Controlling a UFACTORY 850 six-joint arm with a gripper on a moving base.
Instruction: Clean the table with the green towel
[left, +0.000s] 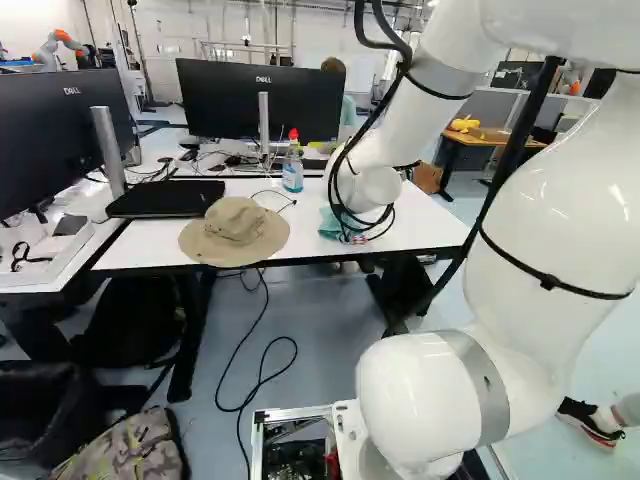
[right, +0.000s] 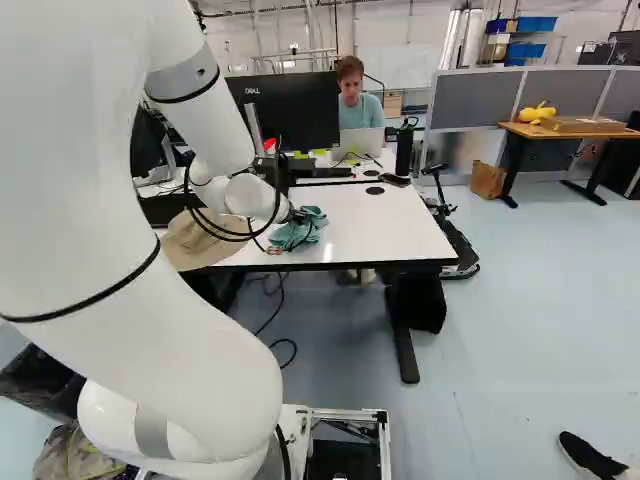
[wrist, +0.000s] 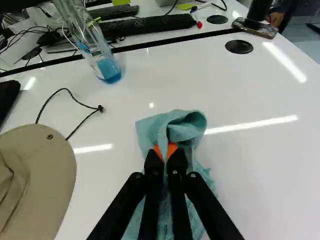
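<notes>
- My hand (right: 297, 215) is shut tight on the green towel (wrist: 177, 125): the 2 fingers are close tog., w/ cloth pinched btwn the orange pads (wrist: 172, 149).
- One bit of towel curls up in a loop just ahead of my fingertips; the rest hangs down & spreads under my fingers, over the white table (wrist: 260, 100).
- In the R base view, the towel is nr the front edge of that table.
- A tan hat (left: 235, 230) is on the same table, L of my towel & apart from it, w/ its brim at the front edge.
- The hat's thin black string (wrist: 75, 97) makes a loop on the tabletop.
- A clear bottle (left: 292, 175) w/ blue stuff in it & a red top stands up nr the back edge, past the string.
- A flat black laptop (left: 165, 198) lies shut, L of the hat.
- A round black cap (wrist: 239, 46) is set in the white top, nr the back.
- A phone (wrist: 255, 27) lies by the dark gap at the back; a black keyboard (wrist: 147, 25) is on the next table.
- Big black screen (left: 258, 100) stands back there too.
- Under the white table, a long black cord (left: 240, 400) loops on the floor.
</notes>
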